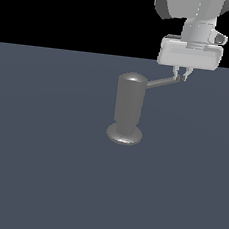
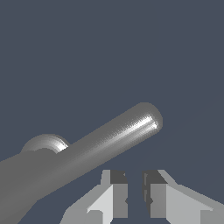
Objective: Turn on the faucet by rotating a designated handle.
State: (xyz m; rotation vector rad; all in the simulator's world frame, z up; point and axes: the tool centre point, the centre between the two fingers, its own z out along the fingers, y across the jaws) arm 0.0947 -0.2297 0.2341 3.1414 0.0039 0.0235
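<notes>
Exterior view: nearly closed, empty gripper (image 1: 182,74) beside thin grey metallic rod handle's (image 1: 162,83) tip; push sideways there for leverage.

A flat, dark slate-blue counter (image 1: 39,178) carries the grey faucet (image 1: 129,108), which stands upright on its round flared base.

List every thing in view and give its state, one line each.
faucet: upright on its flared base, no water visible.
handle: projects toward the exterior view's right, tilted slightly upward.
tool: at the handle's tip, fingers narrowly apart; contact unclear.
</notes>
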